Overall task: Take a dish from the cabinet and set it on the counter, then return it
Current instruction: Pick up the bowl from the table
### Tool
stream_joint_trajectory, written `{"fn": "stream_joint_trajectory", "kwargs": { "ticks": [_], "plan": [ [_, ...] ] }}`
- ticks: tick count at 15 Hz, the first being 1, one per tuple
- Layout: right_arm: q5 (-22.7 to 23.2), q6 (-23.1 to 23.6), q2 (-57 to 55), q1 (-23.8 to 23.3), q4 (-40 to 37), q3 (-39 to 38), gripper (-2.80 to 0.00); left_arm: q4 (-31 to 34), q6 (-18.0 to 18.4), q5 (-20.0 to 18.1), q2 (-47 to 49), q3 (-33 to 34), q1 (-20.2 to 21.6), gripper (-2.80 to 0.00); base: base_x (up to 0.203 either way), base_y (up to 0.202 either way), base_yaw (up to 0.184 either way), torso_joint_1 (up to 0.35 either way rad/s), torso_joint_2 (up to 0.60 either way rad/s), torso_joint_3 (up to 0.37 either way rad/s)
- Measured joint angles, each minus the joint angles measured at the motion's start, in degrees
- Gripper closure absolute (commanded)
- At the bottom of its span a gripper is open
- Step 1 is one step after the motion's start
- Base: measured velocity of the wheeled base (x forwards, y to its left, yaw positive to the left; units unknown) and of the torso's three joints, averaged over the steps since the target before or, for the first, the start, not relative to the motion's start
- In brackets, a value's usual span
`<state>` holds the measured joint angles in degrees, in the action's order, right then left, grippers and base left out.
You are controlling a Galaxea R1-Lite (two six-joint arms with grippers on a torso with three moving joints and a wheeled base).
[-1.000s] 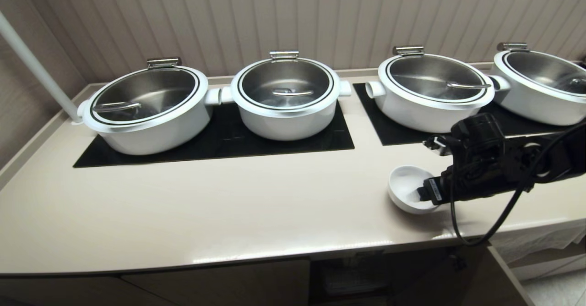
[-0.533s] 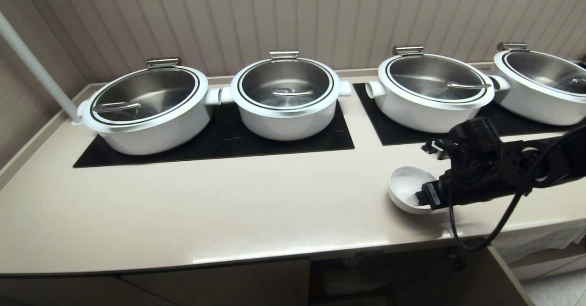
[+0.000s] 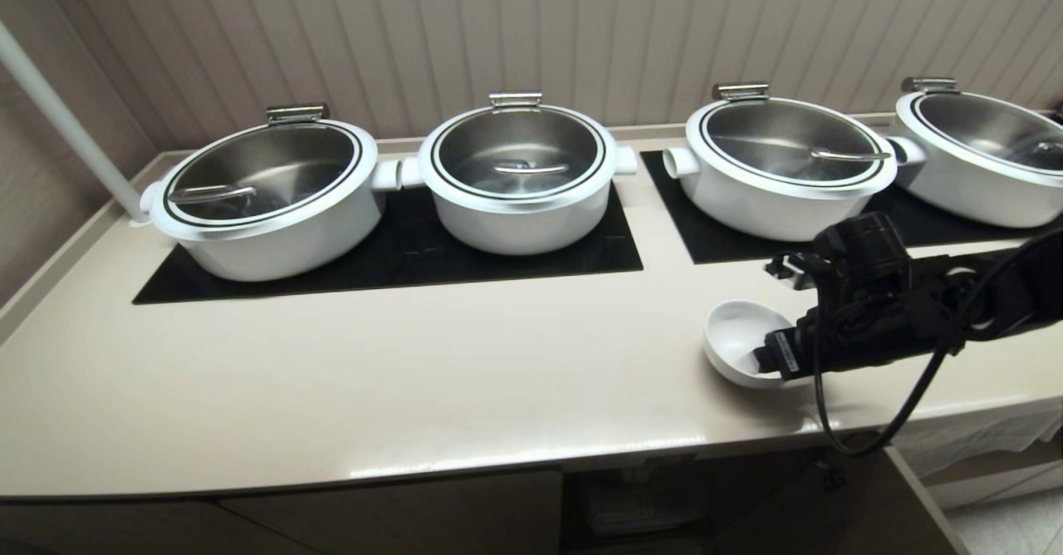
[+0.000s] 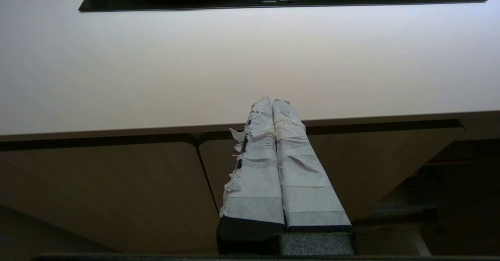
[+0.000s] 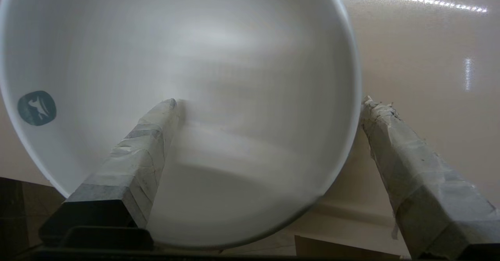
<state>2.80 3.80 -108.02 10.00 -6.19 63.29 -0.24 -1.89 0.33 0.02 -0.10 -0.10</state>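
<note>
- The dish (image 3: 739, 341) is sitting upright on the surface (image 3: 415, 389), near its front edge and toward the robot's right, in front of the black glass panel (image 3: 731, 243) that is carrying two of the lidded pots (image 3: 785, 164).
- The right claw (image 5: 265, 108) is standing wide open and straddling the near rim of the dish: one taped finger (image 5: 152, 132) is reaching inside the bowl, the other is lying outside the wall, just beside the rim. Nothing is being gripped.
- The dish is lying straight ahead of the right claw, to the robot's left of the wrist; being round, it is offering no long axis, so the rim section between the fingers is what matters.
- The right arm is stretching in low and nearly level from the right edge of the head view, with its cable looping down past the surface's front edge.
- The left claw (image 4: 273, 108) is hanging parked in front of the cabinet (image 4: 117, 190) doors below the surface, fingers pressed together and empty; the right arm is clearly the nearer one.
- Judging from this, closing on the rim looks like the coming move before returning the dish.
</note>
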Motion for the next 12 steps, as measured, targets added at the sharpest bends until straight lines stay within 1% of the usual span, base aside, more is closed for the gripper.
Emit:
{"fn": "stream_joint_trajectory", "kwargs": {
  "ticks": [2,10,12],
  "plan": [
    [-0.1,0.0,-0.1,-0.1,0.0,0.0,-2.80,0.0,0.0,0.0,0.0,0.0,0.0,0.00,0.000,0.000,0.000,0.000,0.00,0.000],
    [-0.3,-3.6,-1.1,-0.3,2.1,0.2,-2.80,0.0,0.0,0.0,0.0,0.0,0.0,0.00,0.000,0.000,0.000,0.000,0.00,0.000],
    [-0.3,-3.7,-1.2,-0.4,2.0,0.1,-2.80,0.0,0.0,-0.1,0.0,0.0,0.0,0.00,0.000,0.000,0.000,0.000,0.00,0.000]
  ]
}}
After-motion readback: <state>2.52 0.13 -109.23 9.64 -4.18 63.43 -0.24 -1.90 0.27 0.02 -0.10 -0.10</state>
